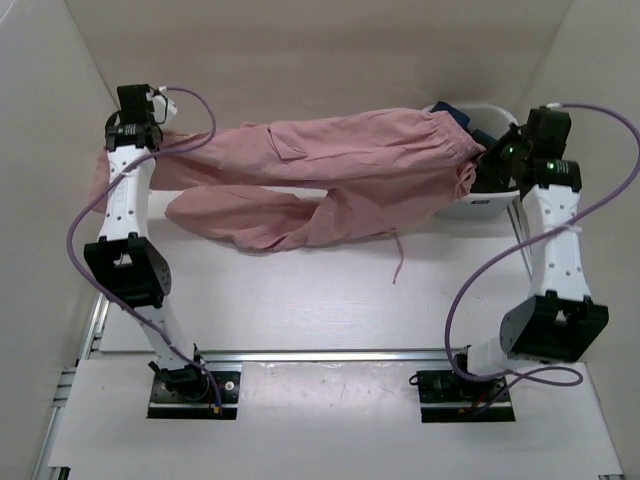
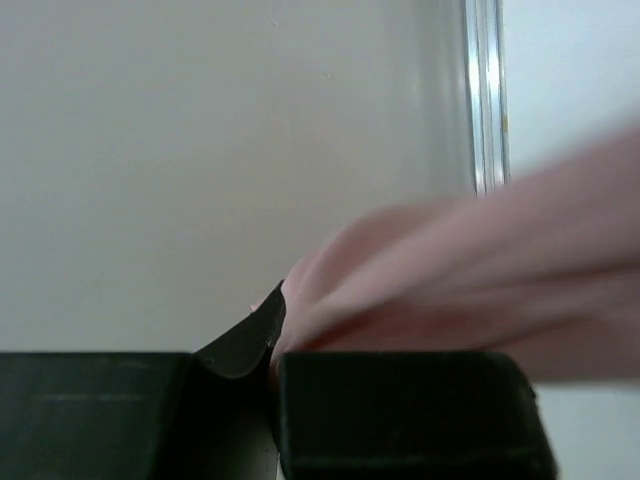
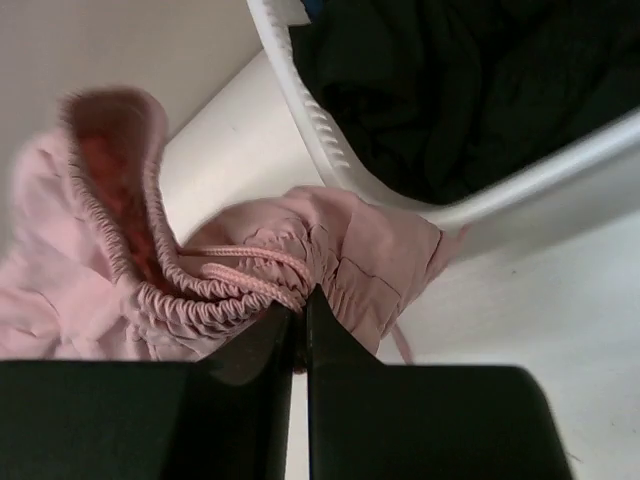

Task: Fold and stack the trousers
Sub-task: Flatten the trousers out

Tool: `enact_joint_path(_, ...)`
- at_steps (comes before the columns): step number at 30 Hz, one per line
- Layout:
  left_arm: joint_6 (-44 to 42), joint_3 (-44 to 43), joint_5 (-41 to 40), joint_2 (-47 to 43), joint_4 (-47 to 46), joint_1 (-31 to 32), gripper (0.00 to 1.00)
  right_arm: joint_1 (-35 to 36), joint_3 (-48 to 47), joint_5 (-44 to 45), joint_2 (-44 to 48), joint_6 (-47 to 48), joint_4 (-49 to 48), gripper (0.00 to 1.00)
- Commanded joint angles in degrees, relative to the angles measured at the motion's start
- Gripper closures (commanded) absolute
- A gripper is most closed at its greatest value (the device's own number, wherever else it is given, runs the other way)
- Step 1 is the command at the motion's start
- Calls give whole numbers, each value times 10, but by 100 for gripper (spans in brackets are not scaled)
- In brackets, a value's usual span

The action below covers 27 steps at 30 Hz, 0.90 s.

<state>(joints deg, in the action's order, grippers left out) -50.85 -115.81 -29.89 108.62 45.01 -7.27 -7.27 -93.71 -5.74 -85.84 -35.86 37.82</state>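
Observation:
The dusty-pink trousers (image 1: 330,165) hang stretched across the back of the table between my two grippers, one leg sagging onto the table with the drawstring (image 1: 400,262) dangling. My left gripper (image 1: 150,128) is shut on the cuff end at the far left; in the left wrist view the pink cloth (image 2: 470,270) runs off from my shut jaws. My right gripper (image 1: 487,160) is shut on the gathered waistband (image 3: 250,290) beside the bin.
A white bin (image 1: 480,200) stands at the back right, under my right gripper, with black and dark-blue garments (image 3: 470,80) inside. White walls close in the table at the left, back and right. A metal rail (image 1: 330,355) runs along the near edge.

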Motion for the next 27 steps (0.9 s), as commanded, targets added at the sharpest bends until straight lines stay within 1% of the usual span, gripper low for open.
enact_joint_path(1,-7,89,7,-105,8,-1,86,-7,96,-9,72,-3,11,100)
enact_joint_path(2,-7,132,13,-129,14,-1,86,-7,152,-9,94,-9,11,100)
enact_joint_path(3,-7,176,25,-151,14,-1,86,-7,271,-9,142,-23,11,100)
enact_joint_path(4,-7,265,25,-195,19,-1,86,-13,330,-2,166,-33,11,96)
enact_joint_path(5,-7,308,33,-215,29,-1,86,-19,385,5,189,-45,16,75)
enact_joint_path(6,-7,349,33,-232,38,-1,86,-42,434,12,229,-64,24,63)
enact_joint_path(7,0,423,38,-261,47,9,86,-60,510,20,247,-69,35,48)
enact_joint_path(8,9,458,38,-275,62,15,86,-78,537,30,262,-69,61,29)
enact_joint_path(9,28,489,52,-286,97,15,86,-116,558,51,287,-69,70,24)
enact_joint_path(10,36,519,74,-298,108,22,86,-132,573,63,298,-69,80,19)
enact_joint_path(11,43,576,83,-317,113,23,86,-153,581,73,306,-64,89,14)
enact_joint_path(13,43,631,83,-334,113,23,79,-153,570,78,314,-58,96,13)
enact_joint_path(14,43,675,83,-341,113,23,77,-153,542,71,314,-51,91,13)
enact_joint_path(16,56,703,83,-349,113,23,72,-153,504,36,296,-40,74,12)
enact_joint_path(17,61,721,90,-363,113,23,70,-123,481,22,271,-33,67,12)
enact_joint_path(18,61,729,90,-368,113,23,66,-98,419,33,252,-33,67,13)
enact_joint_path(19,61,735,90,-373,113,23,63,-67,382,56,231,-33,76,13)
enact_joint_path(20,66,742,83,-381,113,23,59,9,342,85,180,-33,101,13)
enact_joint_path(21,66,742,83,-381,113,23,56,46,302,113,150,-33,114,13)
enact_joint_path(22,72,742,77,-389,113,16,54,97,232,141,119,-33,127,13)
enact_joint_path(23,72,742,77,-396,113,5,39,111,205,141,59,-33,137,13)
enact_joint_path(25,72,748,72,-404,122,-7,25,125,175,121,12,-40,136,12)
enact_joint_path(26,72,754,52,-404,122,-7,20,131,170,106,-23,-45,125,10)
enact_joint_path(27,72,760,45,-409,122,-16,17,131,170,81,-39,-53,104,10)
